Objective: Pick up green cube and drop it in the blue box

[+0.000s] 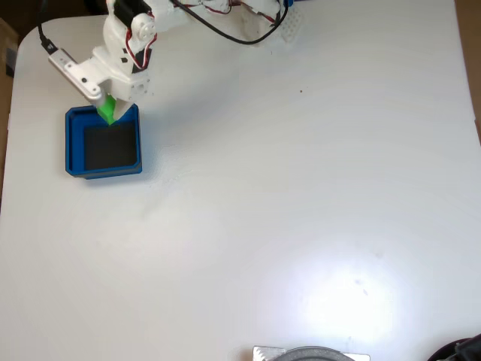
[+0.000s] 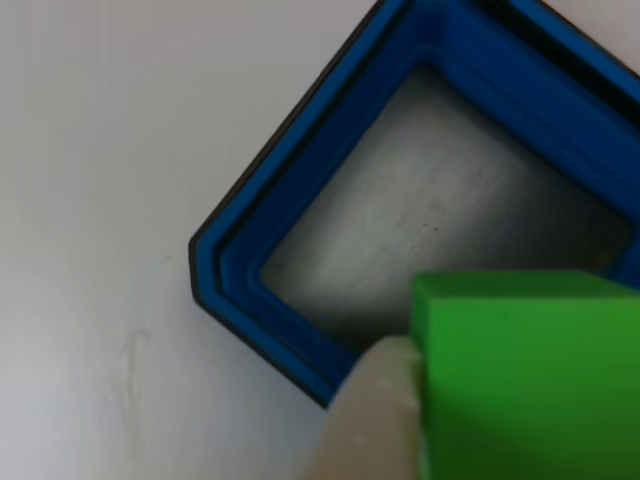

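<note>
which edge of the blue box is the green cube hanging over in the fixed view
The top edge: the green cube, held in the tool, overlaps the top wall of the blue box, towards its middle. The other three walls stay uncovered.

In the fixed view, the white worktop (image 1: 301, 210) is seen bare across its middle and right. The blue box (image 1: 103, 143) stands near the left edge, its dark floor unoccupied. Its upper rim is overhung by the claw (image 1: 110, 111) clamped on the green cube (image 1: 107, 110). Cables (image 1: 233, 30) lie along the top edge.
</note>
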`<state>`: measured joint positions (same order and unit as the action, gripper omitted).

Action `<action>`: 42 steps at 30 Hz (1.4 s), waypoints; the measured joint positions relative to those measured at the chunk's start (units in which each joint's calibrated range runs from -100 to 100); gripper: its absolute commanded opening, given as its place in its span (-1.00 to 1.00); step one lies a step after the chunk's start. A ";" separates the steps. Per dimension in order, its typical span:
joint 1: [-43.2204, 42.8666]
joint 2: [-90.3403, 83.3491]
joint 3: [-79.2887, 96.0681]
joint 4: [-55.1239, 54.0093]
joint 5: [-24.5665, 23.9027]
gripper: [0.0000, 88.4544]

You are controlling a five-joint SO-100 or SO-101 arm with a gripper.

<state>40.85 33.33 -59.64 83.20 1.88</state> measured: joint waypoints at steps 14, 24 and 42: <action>1.49 6.43 0.00 -7.86 0.00 -0.94; 1.49 11.53 0.00 -7.86 0.00 -0.94; 1.49 14.87 0.00 -11.92 0.00 -0.94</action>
<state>42.34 48.20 -59.64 71.29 1.88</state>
